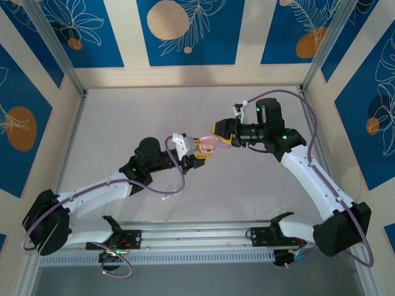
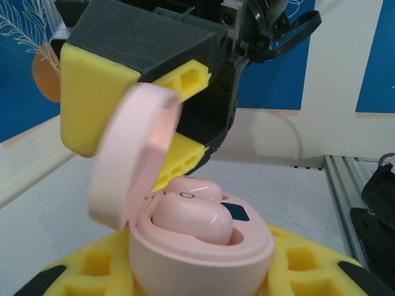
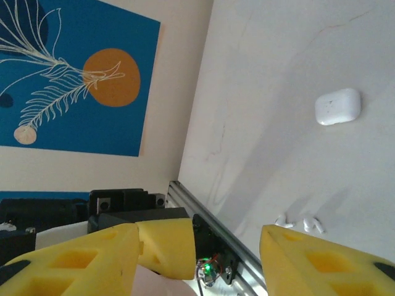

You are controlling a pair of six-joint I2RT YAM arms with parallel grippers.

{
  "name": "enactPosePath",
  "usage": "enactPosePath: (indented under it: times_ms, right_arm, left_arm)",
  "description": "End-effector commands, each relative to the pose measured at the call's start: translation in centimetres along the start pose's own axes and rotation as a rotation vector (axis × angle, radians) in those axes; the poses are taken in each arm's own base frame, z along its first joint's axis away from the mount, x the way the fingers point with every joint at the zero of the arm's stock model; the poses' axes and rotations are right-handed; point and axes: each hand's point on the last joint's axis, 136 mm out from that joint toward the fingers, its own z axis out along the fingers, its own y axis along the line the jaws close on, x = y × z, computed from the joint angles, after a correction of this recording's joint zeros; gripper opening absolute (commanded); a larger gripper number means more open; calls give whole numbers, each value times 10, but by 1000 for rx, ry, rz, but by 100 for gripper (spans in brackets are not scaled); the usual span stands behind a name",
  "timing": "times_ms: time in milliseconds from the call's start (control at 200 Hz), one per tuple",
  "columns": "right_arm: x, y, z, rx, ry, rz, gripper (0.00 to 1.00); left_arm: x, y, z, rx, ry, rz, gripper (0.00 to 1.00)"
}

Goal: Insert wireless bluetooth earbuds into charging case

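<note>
A pink pebble-shaped charging case [image 2: 200, 256], lid [image 2: 133, 154] raised, is being clamped by the left fingers [image 2: 86, 277], pink bean-shaped earbuds [image 2: 192, 223] being cradled inside. Its lid is being flanked by the released right fingers [image 3: 321, 262]; its base is being hidden.

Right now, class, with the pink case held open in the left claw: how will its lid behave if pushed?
The lid stands raised on one hinged edge, so a light push would probably swing it shut. Its smooth rounded shell looks slippery; contact may glance off. The pink case looks rigid, unlikely to flex.
</note>
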Motion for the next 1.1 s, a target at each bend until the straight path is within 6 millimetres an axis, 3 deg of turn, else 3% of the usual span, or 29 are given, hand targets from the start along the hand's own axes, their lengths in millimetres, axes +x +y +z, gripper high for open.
enactPosePath:
  times_ms: [0, 225, 665, 1095]
  right_arm:
    - [4, 19, -5, -44, 29, -34, 55]
    - [12, 18, -7, -54, 56, -40, 56]
    - [39, 28, -6, -285, 239, 38, 63]
    - [45, 36, -5, -367, 309, 43, 48]
  left_arm:
    - [-20, -2, 2, 6, -49, 8, 26]
    - [-24, 0, 0, -13, -62, 6, 26]
    - [-46, 2, -2, -20, -183, -38, 26]
    - [-45, 6, -1, -40, -182, -39, 27]
